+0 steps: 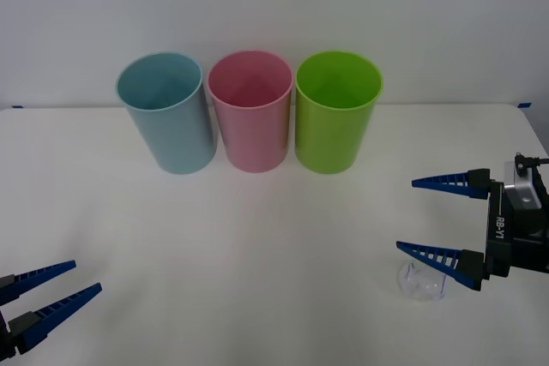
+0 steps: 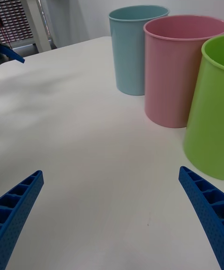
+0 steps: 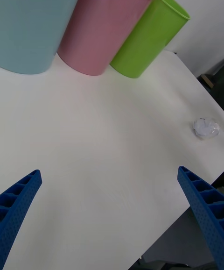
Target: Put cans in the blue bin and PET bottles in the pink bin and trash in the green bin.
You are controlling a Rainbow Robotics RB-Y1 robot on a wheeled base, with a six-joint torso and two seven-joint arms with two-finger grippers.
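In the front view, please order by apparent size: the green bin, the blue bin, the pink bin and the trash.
1. The green bin, the blue bin and the pink bin look alike in size, so I do not rank them.
2. The trash, beside the open right gripper, is plainly the smallest.

Bare table before touching blue bin, pink bin, green bin.

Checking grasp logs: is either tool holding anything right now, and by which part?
Nothing is held. The right tool is open above the trash lying on the table; the left tool is open and empty at the near left.
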